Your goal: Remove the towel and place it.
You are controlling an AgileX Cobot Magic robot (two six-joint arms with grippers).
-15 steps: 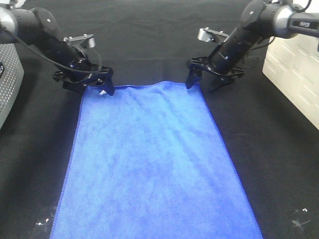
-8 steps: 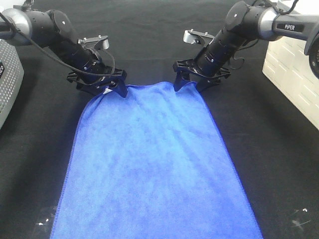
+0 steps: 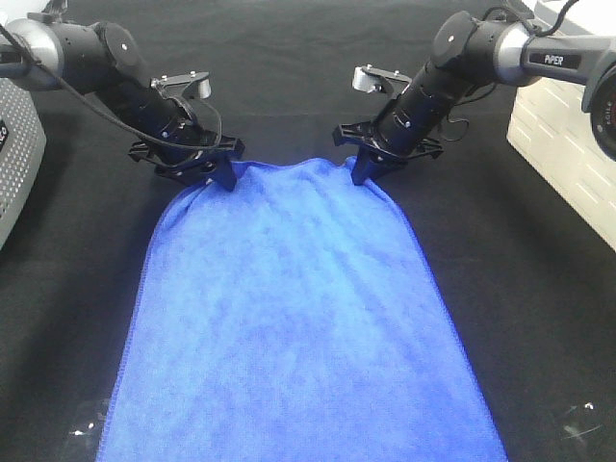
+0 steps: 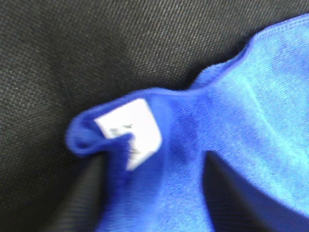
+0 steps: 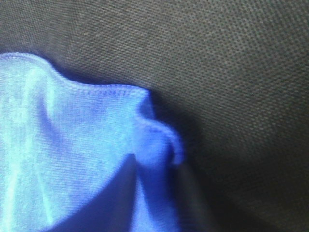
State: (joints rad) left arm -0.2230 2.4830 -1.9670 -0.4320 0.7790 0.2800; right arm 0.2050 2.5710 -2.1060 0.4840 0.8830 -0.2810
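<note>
The royal-blue towel [image 3: 294,308] lies spread on the black table cover [image 3: 289,77], long side running from far to near. Its two far corners are pulled inward and bunched. My left gripper [image 3: 210,173] is shut on the far left corner. The left wrist view shows that corner folded over with its white tag [image 4: 130,134] between my dark fingers [image 4: 91,198]. My right gripper [image 3: 369,170] is shut on the far right corner. The right wrist view shows this corner of the towel [image 5: 154,145] pinched into a fold.
A grey perforated box [image 3: 14,164] stands at the left edge and a white crate [image 3: 568,135] at the right edge. Small white marks [image 3: 577,423] dot the black cover near the front corners.
Both grippers moved inward along the towel's far edge and closed on its corners. The far edge, straight a second ago, is now narrower and bunched.
</note>
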